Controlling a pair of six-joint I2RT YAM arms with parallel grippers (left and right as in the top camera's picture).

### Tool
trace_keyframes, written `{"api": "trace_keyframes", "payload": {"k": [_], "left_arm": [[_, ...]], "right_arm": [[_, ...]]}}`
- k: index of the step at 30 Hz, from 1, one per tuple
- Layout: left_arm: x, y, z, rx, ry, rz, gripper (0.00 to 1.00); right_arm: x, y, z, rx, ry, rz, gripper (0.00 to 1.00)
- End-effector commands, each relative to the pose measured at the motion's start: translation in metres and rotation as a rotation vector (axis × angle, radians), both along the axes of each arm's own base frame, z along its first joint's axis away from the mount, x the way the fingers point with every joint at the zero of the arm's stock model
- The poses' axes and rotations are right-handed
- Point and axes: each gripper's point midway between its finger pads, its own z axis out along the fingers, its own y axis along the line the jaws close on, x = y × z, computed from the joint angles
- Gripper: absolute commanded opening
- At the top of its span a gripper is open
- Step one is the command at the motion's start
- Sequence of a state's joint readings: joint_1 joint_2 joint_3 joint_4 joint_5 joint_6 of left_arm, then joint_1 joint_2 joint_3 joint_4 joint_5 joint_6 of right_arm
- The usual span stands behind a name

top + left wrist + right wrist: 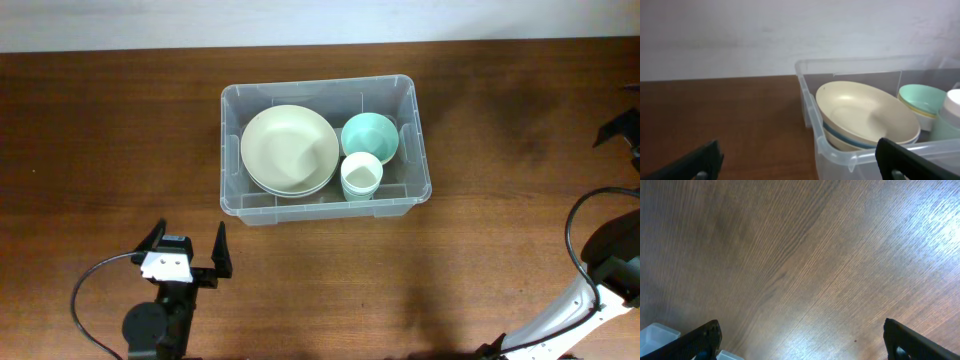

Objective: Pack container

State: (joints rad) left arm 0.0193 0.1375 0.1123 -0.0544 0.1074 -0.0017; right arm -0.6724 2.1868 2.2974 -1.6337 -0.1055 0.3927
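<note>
The container point(318, 86) is a large clear plastic bin on the middle of the brown table. It holds stacked cream bowls point(289, 150), a teal bowl point(369, 136) and a pale green cup point(361, 176). My left gripper point(187, 250) is open and empty, near the front left, apart from the bin. In the left wrist view my left gripper point(800, 162) faces the container's front-left corner point(840, 157), with the cream bowls point(865, 117) behind the wall. My right gripper point(800, 340) is open and empty over bare wood; one finger point(615, 128) shows at the far right edge.
The table point(100, 140) is dark wood and a white wall runs along its far edge. My right arm and its cable point(590, 260) occupy the front right corner. A small bit of clear plastic point(655, 332) shows at the lower left of the right wrist view.
</note>
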Motion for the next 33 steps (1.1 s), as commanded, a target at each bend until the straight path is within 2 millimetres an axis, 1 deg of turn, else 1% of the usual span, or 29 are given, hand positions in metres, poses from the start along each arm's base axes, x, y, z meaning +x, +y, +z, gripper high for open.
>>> {"api": "trace_keyframes", "payload": {"k": [1, 4, 7, 11, 15, 33], "left_arm": [[0.000, 0.004, -0.010, -0.035, -0.033, 0.025, 0.99], [0.000, 0.004, -0.013, -0.046, -0.055, 0.026, 0.99], [-0.003, 0.006, -0.011, -0.049, -0.064, 0.034, 0.99], [-0.003, 0.013, -0.028, -0.046, 0.001, 0.080, 1.00], [-0.004, 0.021, -0.028, -0.041, 0.001, 0.123, 0.99], [-0.004, 0.020, -0.028, -0.023, 0.001, 0.119, 0.99]], "right_arm": [[-0.001, 0.002, 0.007, -0.013, -0.010, -0.005, 0.99], [-0.001, 0.002, 0.007, -0.013, -0.010, -0.005, 0.99], [-0.001, 0.002, 0.007, -0.013, -0.010, -0.005, 0.99], [-0.001, 0.002, 0.007, -0.013, -0.010, -0.005, 0.99], [-0.001, 0.002, 0.007, -0.013, -0.010, -0.005, 0.99], [-0.001, 0.002, 0.007, -0.013, -0.010, -0.005, 0.99]]}}
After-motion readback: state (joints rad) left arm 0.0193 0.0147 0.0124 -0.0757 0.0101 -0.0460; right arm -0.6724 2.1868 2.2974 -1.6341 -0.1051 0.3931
